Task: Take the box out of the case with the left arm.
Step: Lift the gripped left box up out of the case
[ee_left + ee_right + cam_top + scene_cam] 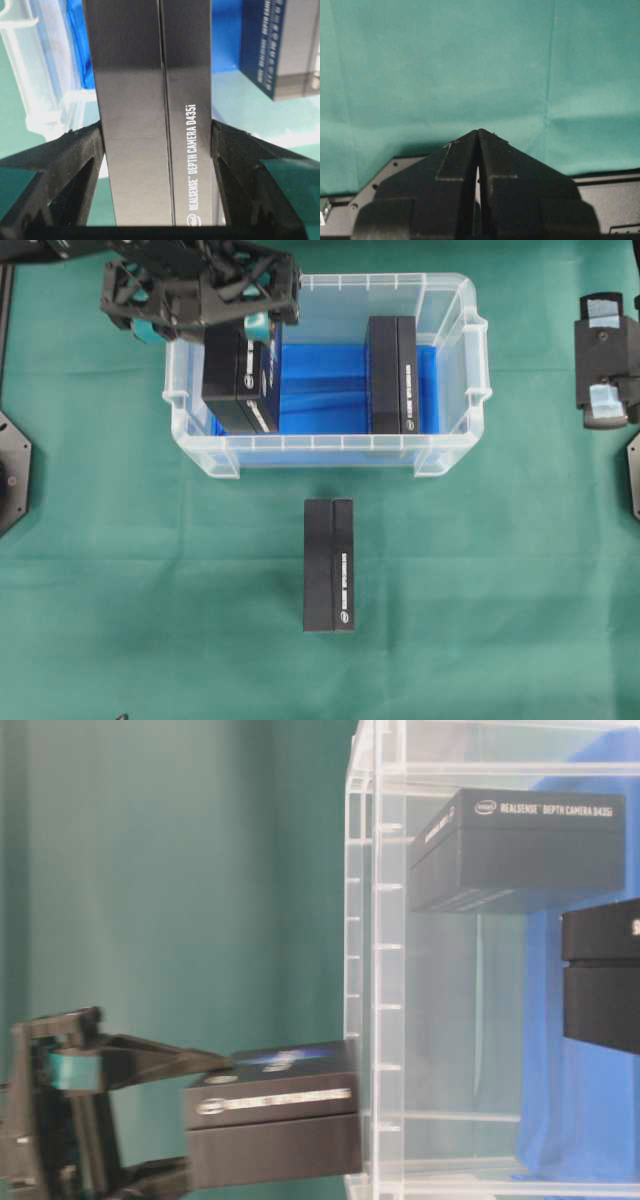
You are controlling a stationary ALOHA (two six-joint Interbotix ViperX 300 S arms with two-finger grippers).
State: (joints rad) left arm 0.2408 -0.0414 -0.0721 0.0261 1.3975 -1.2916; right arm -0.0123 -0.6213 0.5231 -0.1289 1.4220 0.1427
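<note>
Clamping the black box (240, 375) between the left arm's fingers (70, 165), lifted at the left end of the clear case (455, 455), above its rim. Standing inside on blue: a second box (392, 375). Lying on the green worktop (500, 570): a third box (329, 565). Resting aside with the right fingers (497, 160) pressed together.

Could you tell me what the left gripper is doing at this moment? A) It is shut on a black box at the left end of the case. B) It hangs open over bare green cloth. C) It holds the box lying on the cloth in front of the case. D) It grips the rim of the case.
A: the left gripper has a finger pressed against each side of the black box at the left end of the case.
</note>
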